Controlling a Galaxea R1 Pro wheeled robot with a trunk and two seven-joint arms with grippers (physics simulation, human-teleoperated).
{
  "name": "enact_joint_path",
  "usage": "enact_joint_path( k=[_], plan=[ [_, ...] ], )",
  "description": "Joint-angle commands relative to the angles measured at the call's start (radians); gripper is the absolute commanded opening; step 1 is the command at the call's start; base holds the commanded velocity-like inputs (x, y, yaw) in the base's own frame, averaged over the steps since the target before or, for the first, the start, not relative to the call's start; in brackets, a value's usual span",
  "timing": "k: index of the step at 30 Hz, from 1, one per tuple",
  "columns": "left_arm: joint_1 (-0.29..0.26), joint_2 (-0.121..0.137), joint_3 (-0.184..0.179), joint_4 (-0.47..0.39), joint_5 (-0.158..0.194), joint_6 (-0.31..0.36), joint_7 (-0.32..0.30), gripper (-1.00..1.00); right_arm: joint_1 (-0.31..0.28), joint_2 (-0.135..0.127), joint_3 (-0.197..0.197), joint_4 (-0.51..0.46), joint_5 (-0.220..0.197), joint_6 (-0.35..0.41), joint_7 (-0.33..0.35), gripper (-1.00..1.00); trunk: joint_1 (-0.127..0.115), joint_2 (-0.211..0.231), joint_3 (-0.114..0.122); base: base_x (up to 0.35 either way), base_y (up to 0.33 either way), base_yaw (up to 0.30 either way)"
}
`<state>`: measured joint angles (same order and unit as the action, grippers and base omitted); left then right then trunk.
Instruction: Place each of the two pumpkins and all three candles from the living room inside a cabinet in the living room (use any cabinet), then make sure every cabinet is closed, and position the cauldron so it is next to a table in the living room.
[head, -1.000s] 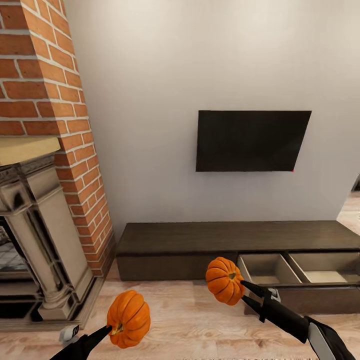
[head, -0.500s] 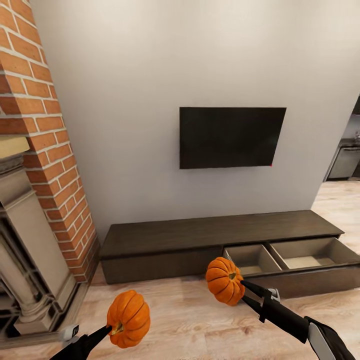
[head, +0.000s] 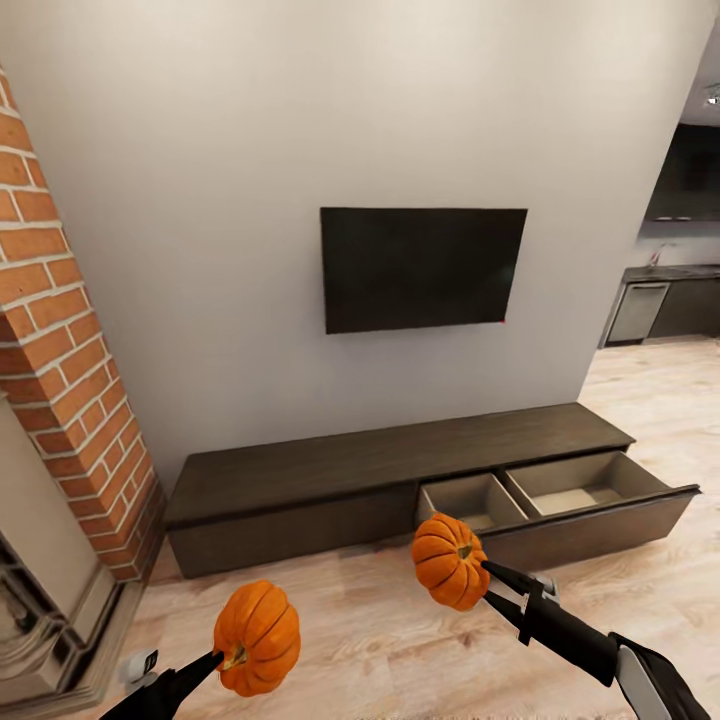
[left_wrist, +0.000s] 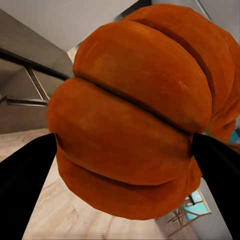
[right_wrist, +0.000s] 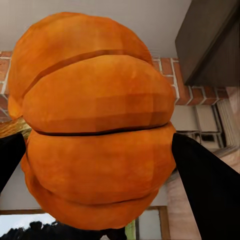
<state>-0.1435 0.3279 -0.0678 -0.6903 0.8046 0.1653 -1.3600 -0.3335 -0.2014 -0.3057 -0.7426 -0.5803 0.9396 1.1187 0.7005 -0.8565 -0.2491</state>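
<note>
The left gripper (head: 225, 655) clamps one pumpkin (head: 257, 637) above the floor; the right gripper (head: 487, 582) clamps the other pumpkin (head: 449, 561) just before the cabinet (head: 400, 480) (its right drawer (head: 560, 505) stands open).

Head cam is looking fwd and down at the TV (head: 422, 268) wall and cabinet (head: 400, 480) from mid-room. Wrist cams are sitting v. close behind each pumpkin (left_wrist: 142, 112) (right_wrist: 95, 120); left wrist is sharing the cabinet w/ head.
</note>
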Motion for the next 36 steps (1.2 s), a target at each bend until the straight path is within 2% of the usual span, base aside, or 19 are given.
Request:
enact_joint_path(
  k=[1, 29, 36],
  plan=[
    [-0.001, 0.001, -0.006, 0.0, 0.01, 0.01, -0.002, -1.0, -0.001, 0.0, -0.001, 0.0, -0.001, 0.005, 0.003, -1.0, 0.0, -0.001, -0.002, 0.0, 0.0, -0.219],
    [-0.001, 0.0, -0.006, 0.0, 0.01, 0.01, 0.003, -1.0, -0.001, -0.001, -0.003, 0.015, -0.001, 0.005, 0.003, -1.0, 0.0, -0.001, -0.032, 0.0, 0.0, -0.219],
    [-0.001, 0.0, -0.006, 0.0, 0.01, 0.01, 0.003, -1.0, -0.001, 0.001, -0.032, 0.015, 0.0, 0.005, 0.004, -1.0, 0.0, -0.001, -0.04, 0.0, 0.0, -0.219]
  ],
)
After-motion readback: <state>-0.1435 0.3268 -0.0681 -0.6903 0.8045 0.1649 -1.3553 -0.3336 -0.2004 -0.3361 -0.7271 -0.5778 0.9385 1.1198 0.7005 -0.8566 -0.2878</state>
